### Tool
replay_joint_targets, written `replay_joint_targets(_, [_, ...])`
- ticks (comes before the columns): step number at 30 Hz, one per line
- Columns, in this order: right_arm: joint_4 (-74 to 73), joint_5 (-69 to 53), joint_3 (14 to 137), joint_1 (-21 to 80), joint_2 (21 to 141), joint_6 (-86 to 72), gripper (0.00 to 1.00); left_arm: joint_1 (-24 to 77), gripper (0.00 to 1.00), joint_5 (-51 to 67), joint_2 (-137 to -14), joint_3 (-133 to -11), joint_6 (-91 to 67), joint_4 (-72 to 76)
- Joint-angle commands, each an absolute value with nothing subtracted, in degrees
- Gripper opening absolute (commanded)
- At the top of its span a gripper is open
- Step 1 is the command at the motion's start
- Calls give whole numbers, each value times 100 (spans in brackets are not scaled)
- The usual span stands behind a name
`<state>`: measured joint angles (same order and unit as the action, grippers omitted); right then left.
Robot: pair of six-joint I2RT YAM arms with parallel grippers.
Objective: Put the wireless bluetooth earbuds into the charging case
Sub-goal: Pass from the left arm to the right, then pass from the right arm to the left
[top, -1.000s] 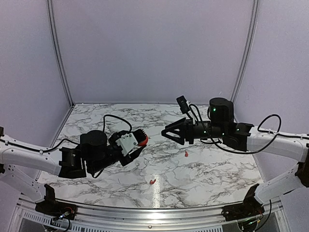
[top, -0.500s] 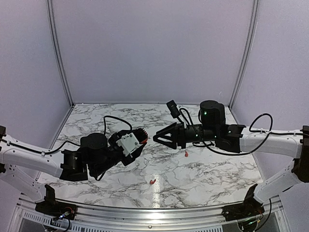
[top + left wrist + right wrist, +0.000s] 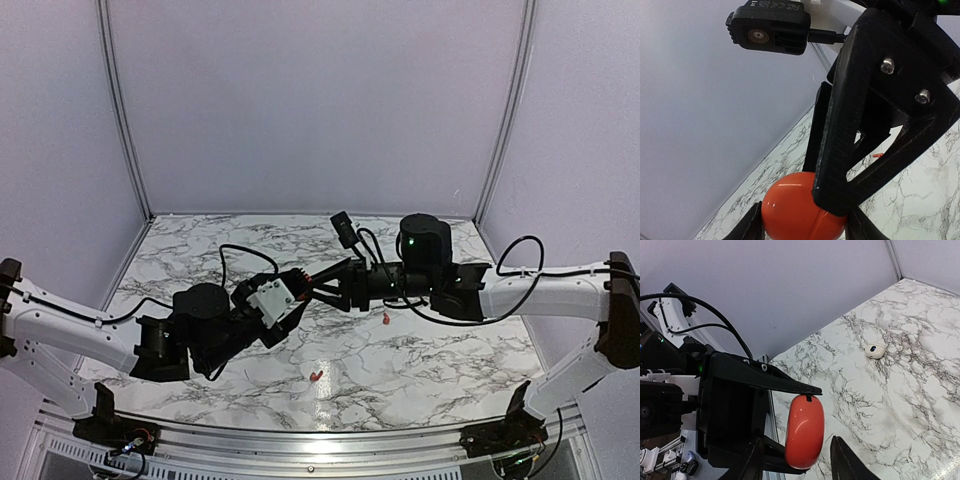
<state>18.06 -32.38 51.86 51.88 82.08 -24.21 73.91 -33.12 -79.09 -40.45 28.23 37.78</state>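
The left claw (image 3: 805, 225) is gripping the charging case (image 3: 804, 431), its two fingers pressing against opposite sides of the round red shell and holding it up off the marble desk (image 3: 450, 350). In the right wrist view the case is showing edge-on, with its lid down and a seam running around its rim.

The right claw (image 3: 800, 460) is meeting it from the opposite side, above the middle of the desk. Its jaws are standing wide apart and straddling the case, with a gap showing on each side in its own wrist view, so it is not clamping anything. In the left wrist view one black right finger (image 3: 875, 110) is crossing in front of the case's upper edge; whether it is touching the shell there cannot be told. The right arm's wrist camera (image 3: 771, 31) is sitting above that finger, a cable running from it.

Neither earbud is in the case. Both are lying on the desk, well apart from each other: the farther earbud (image 3: 386, 320) below the right arm's forearm, and the nearer earbud (image 3: 316, 376) closer to the desk's near edge, roughly midway between the two arms. A small white object with a dark spot (image 3: 874, 351) is resting on the desk farther back.
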Motion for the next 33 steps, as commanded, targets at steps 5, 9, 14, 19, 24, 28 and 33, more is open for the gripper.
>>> replay_joint_targets(5, [2197, -3177, 5476, 5238, 8360, -2567, 41, 7471, 37, -3709, -8006, -4280, 2806, 4265])
replay_joint_targets(9, [2310, -3240, 5493, 5240, 8434, -2593, 38, 7484, 38, -3824, -8055, -4302, 2838, 4310])
replay_joint_targets(14, [2237, -3204, 5556, 5253, 8455, -2505, 34, 7510, 39, -3852, -8079, -4294, 2859, 4333])
replay_joint_targets(19, [2064, -3149, 5636, 5245, 8447, -2348, 24, 7537, 50, -3812, -8055, -4258, 2874, 4333])
replay_joint_targets(24, [1745, -3131, 5740, 5235, 8365, -2140, 14, 7541, 65, -3550, -7864, -4055, 2904, 4325])
replay_joint_targets(28, [1382, -3212, 5789, 5169, 8258, -1945, 10, 7541, 80, -3395, -7559, -3849, 3088, 4147])
replay_joint_targets(33, [529, -3568, 5965, 4963, 8069, -1505, 9, 7489, 98, -2652, -6991, -3850, 3308, 2578])
